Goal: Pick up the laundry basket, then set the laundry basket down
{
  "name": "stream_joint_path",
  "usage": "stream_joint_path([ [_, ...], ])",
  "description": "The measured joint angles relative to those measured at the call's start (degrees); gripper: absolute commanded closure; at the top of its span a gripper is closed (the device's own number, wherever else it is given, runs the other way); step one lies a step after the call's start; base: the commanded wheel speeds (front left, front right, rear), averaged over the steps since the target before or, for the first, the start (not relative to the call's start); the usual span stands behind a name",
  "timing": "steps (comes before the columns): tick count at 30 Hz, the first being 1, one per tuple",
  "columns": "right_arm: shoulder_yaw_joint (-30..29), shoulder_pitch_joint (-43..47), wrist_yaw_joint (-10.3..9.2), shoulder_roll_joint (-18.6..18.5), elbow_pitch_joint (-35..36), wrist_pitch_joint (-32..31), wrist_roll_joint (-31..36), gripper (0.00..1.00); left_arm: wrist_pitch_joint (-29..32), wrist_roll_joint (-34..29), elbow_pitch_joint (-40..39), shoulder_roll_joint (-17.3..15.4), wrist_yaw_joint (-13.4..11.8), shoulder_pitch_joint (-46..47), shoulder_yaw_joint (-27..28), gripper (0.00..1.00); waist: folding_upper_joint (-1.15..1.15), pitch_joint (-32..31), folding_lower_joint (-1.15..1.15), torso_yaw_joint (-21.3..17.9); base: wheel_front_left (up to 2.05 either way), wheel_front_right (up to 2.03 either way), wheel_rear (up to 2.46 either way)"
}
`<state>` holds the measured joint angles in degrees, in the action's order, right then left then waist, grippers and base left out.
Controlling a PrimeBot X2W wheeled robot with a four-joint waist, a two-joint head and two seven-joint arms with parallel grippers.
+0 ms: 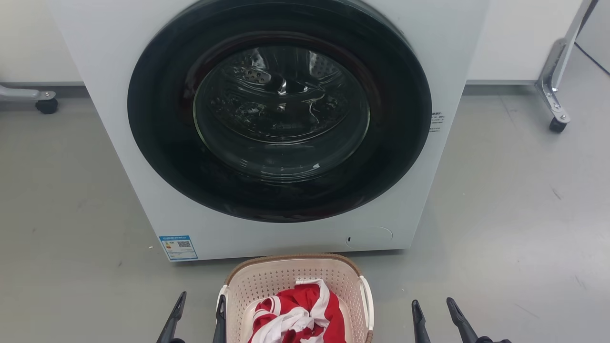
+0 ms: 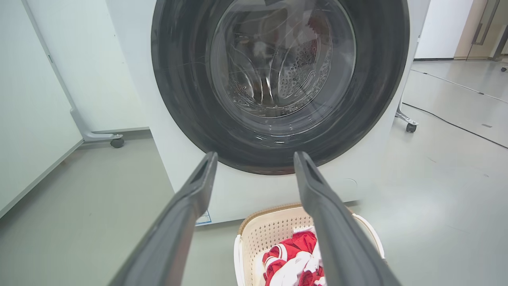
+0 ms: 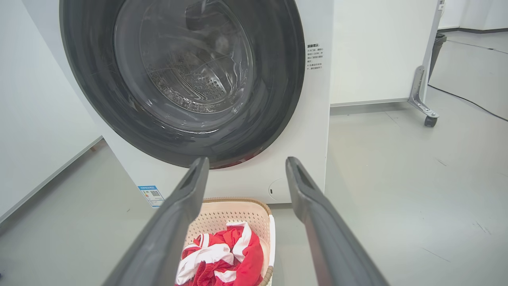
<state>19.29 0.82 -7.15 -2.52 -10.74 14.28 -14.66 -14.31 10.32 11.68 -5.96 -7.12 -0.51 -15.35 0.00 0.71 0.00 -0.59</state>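
Note:
The laundry basket (image 1: 286,274) stands on the grey floor just in front of the washing machine, cream and perforated, with a brown rim and white side handles. Red and white clothes (image 1: 305,317) lie in it. My left gripper (image 1: 200,305) is open at the basket's left side, one finger close to the left handle. My right gripper (image 1: 433,309) is open to the right of the basket, clear of it. The basket (image 2: 270,230) lies below my left gripper (image 2: 256,159) in the left wrist view, and the basket (image 3: 234,212) lies below my right gripper (image 3: 244,163) in the right wrist view.
A white front-loading washing machine (image 1: 190,224) with a shut dark round door (image 1: 279,109) rises right behind the basket. Wheeled legs of white panels stand at the far left (image 1: 46,105) and far right (image 1: 557,125). A cable (image 2: 456,125) runs over the floor to the right.

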Motion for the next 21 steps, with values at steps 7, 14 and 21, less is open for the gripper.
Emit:
stream_joint_path([
  [7, -0.08, 0.02, 0.00, -0.03, 0.12, 0.00, 0.01, 0.00, 0.00, 0.22, 0.02, 0.52, 0.00, -0.08, 0.45, 0.00, 0.00, 0.04, 0.00, 0.00, 0.00, 0.00, 0.00],
  [14, -0.21, 0.02, 0.00, -0.04, 0.19, 0.00, -0.01, 0.00, 0.00, 0.62, 0.09, 0.80, 0.00, -0.86, 0.87, 0.00, 0.00, 0.07, 0.00, -0.05, 0.00, 0.00, 0.00],
  [21, -0.29, 0.02, 0.00, -0.04, 0.19, 0.00, -0.01, 0.00, 0.00, 0.62, 0.10, 0.96, 0.00, -0.90, 1.07, 0.00, 0.00, 0.13, 0.00, -0.08, 0.00, 0.00, 0.00],
])
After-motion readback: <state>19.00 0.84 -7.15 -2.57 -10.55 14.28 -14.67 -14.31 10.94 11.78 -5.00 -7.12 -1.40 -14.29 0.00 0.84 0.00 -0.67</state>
